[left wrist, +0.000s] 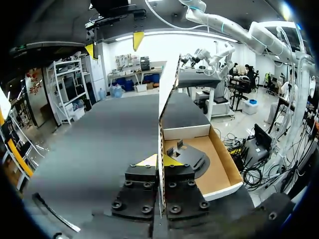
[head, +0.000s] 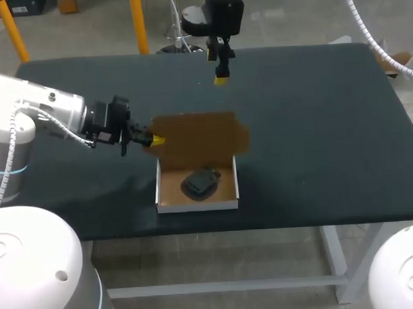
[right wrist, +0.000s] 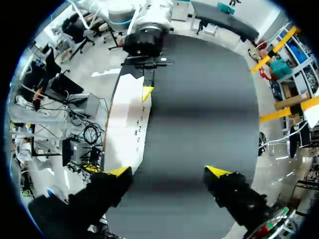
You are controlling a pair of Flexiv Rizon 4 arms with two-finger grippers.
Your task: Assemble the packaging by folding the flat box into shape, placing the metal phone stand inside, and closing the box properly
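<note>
My left pincer (head: 154,139) pinches the lid (head: 202,135) edge; my right pincer (head: 221,79) hangs wide open beyond the box (head: 158,189). Thin cardboard could slip and spring back.

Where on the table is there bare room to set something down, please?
The table's stretch right of the box is bare, as is the far left corner. It is crowded at the open lid, pinched by the left gripper; the right gripper hangs beyond it.
</note>
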